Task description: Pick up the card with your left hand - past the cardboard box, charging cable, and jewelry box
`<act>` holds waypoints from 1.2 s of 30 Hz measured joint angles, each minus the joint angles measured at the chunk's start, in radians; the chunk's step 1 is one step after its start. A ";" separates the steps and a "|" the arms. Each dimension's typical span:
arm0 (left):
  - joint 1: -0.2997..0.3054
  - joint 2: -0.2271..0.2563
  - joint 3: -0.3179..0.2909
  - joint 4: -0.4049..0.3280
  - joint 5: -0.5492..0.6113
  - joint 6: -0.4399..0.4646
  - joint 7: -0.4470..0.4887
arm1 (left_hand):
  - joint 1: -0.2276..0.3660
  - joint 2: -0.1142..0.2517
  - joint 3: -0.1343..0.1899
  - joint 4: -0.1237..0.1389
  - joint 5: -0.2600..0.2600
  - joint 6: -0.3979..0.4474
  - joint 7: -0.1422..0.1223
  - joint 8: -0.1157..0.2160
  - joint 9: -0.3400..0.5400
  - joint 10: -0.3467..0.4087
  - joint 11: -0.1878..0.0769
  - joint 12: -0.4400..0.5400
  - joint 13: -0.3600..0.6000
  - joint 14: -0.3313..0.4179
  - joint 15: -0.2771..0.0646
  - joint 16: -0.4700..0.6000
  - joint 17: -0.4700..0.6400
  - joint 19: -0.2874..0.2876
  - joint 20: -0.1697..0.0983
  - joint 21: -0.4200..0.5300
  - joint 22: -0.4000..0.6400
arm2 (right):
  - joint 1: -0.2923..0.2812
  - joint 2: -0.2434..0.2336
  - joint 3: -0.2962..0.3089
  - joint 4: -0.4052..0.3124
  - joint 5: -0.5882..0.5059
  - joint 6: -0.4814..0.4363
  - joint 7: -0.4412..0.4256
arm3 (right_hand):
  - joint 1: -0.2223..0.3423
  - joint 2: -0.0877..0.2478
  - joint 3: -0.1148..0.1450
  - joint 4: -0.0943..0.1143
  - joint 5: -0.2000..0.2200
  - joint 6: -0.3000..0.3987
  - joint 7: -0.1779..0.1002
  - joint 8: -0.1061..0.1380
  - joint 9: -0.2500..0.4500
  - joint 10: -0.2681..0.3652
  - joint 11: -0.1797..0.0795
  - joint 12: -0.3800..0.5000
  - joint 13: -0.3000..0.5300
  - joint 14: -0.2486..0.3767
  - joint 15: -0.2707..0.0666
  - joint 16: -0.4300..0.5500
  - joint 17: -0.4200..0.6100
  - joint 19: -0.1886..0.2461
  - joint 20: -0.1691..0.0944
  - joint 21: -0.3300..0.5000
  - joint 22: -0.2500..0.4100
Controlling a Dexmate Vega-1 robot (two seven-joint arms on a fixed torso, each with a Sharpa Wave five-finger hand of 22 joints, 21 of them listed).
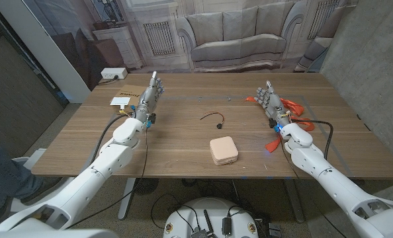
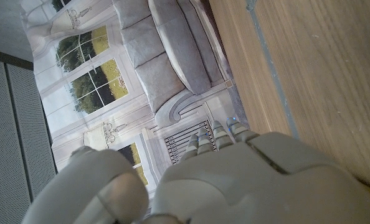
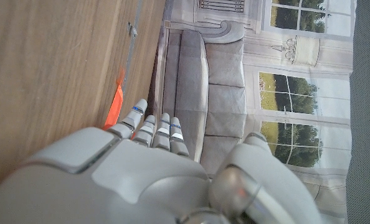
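While card (image 1: 122, 101) lies beside it, left robot hand (image 1: 151, 96) stands upright, fingers apart, holding nothing.

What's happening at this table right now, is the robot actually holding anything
No, nothing is held yet. The robot's left hand stands open beside a flat brown cardboard box and a small white card at the wooden table's left side. The right hand waits open near an orange strap. A thin dark charging cable and a pale pink square jewelry box lie untouched mid-table.
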 measured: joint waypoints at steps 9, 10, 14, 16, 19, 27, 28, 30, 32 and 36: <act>0.027 0.016 -0.016 -0.045 0.028 -0.014 0.033 | 0.008 0.008 0.000 0.000 0.007 0.016 -0.002 0.003 0.000 0.010 -0.001 0.000 0.000 0.012 -0.002 0.008 0.000 0.008 0.000 0.000 0.000 | 0.013 0.007 0.000 0.015 0.005 0.003 0.012 | 0.004 0.004 0.000 0.000 0.000 0.000 0.000 0.000 0.000 0.000 0.000 0.000 0.000 0.004 0.004 0.000 0.000 0.000 0.000 -0.008 0.000; 0.031 0.017 -0.019 -0.049 0.030 -0.016 0.038 | 0.010 0.010 0.000 0.000 0.011 0.022 -0.003 0.003 0.000 0.013 0.002 0.000 0.000 0.012 -0.002 0.008 0.000 0.008 0.000 0.000 0.000 | 0.015 0.008 0.000 0.016 0.005 0.003 0.014 | 0.004 0.004 0.000 0.000 0.000 0.000 0.000 0.000 0.000 0.000 0.000 0.000 0.000 0.004 0.004 0.000 0.000 0.000 0.000 -0.008 0.000; 0.042 0.018 -0.026 -0.058 0.040 -0.037 0.049 | 0.020 0.009 0.000 -0.009 0.014 0.026 -0.004 0.011 0.000 0.022 0.000 0.008 0.000 0.020 -0.005 0.008 0.000 0.008 0.000 0.000 0.000 | 0.026 0.015 -0.002 0.030 0.007 0.003 0.021 | 0.004 0.004 0.000 0.000 0.000 0.000 0.000 0.000 0.000 0.000 0.000 0.000 0.000 0.004 0.004 0.000 0.000 0.000 0.000 -0.008 0.000; 0.051 0.020 -0.031 -0.064 0.045 -0.047 0.055 | 0.022 0.012 0.000 -0.009 0.014 0.029 -0.007 0.011 0.000 0.025 -0.003 0.008 0.000 0.023 -0.003 0.008 0.000 0.008 0.000 0.000 0.000 | 0.033 0.019 -0.003 0.038 0.008 0.004 0.026 | 0.004 0.004 0.000 0.000 0.000 0.000 0.000 0.000 0.000 0.000 0.000 0.000 0.000 0.004 0.004 0.000 0.000 0.004 0.004 -0.008 0.000; 0.060 0.025 -0.037 -0.073 0.051 -0.052 0.060 | 0.025 0.015 0.000 -0.009 0.014 0.036 0.000 0.011 0.000 0.032 0.000 0.008 0.000 0.023 -0.003 0.008 0.000 0.008 0.000 0.000 0.000 | 0.040 0.022 -0.006 0.043 0.009 0.003 0.030 | 0.000 0.008 0.000 0.000 0.000 0.000 0.000 0.000 0.000 0.008 0.000 0.000 0.000 0.004 0.004 0.000 0.000 0.004 0.004 -0.008 0.000; 0.075 0.042 -0.045 -0.098 0.059 -0.053 0.063 | 0.037 0.019 0.004 -0.013 0.023 0.044 -0.002 0.011 0.000 0.032 0.000 0.008 0.000 0.034 -0.003 0.008 0.000 0.013 0.005 0.000 0.000 | 0.053 0.026 -0.010 0.052 0.008 -0.004 0.033 | 0.000 0.008 0.000 0.000 0.000 0.004 -0.004 0.000 0.000 0.009 0.002 0.000 0.000 0.004 0.004 0.000 0.000 0.004 0.004 -0.015 0.000; 0.076 0.043 -0.045 -0.099 0.059 -0.053 0.062 | 0.037 0.019 0.004 -0.013 0.023 0.044 -0.002 0.011 0.000 0.032 0.000 0.008 0.000 0.034 -0.002 0.008 0.000 0.013 0.005 0.000 0.000 | 0.054 0.026 -0.010 0.052 0.008 -0.005 0.033 | 0.000 0.008 0.000 0.000 0.000 0.008 -0.003 0.000 0.000 0.009 0.002 0.000 0.000 0.004 0.004 0.000 0.000 0.004 0.004 -0.015 0.000; 0.081 0.050 -0.047 -0.108 0.058 -0.053 0.055 | 0.040 0.021 0.004 -0.013 0.023 0.044 -0.002 0.011 0.000 0.038 0.005 0.008 0.000 0.035 -0.002 0.008 0.000 0.013 0.005 0.000 0.000 | 0.054 0.027 -0.011 0.052 0.008 -0.009 0.028 | 0.000 0.008 0.000 0.000 0.000 0.009 -0.002 0.000 0.000 0.009 0.002 0.000 0.000 0.004 0.004 0.000 0.000 0.004 0.004 -0.015 0.000; 0.085 0.058 -0.049 -0.117 0.058 -0.053 0.050 | 0.040 0.021 0.004 -0.013 0.023 0.044 -0.002 0.011 0.000 0.038 0.005 0.008 0.000 0.035 -0.002 0.008 0.000 0.013 0.005 0.000 0.000 | 0.052 0.026 -0.010 0.045 0.007 -0.012 0.021 | 0.000 0.008 0.000 0.000 0.000 0.013 0.002 0.000 0.000 0.009 0.002 0.000 0.000 0.004 0.004 0.000 0.000 0.004 0.004 -0.015 0.000; 0.090 0.071 -0.051 -0.132 0.060 -0.046 0.042 | 0.042 0.024 0.002 -0.016 0.023 0.049 0.003 0.011 0.000 0.038 0.005 0.008 0.000 0.035 -0.002 0.008 0.000 0.013 0.005 0.000 0.000 | 0.040 0.019 -0.007 0.024 0.006 -0.018 0.007 | 0.000 0.008 0.000 0.000 0.000 0.013 0.002 0.000 0.000 0.009 0.002 0.000 0.000 0.007 0.007 0.000 0.000 0.008 0.000 -0.019 0.000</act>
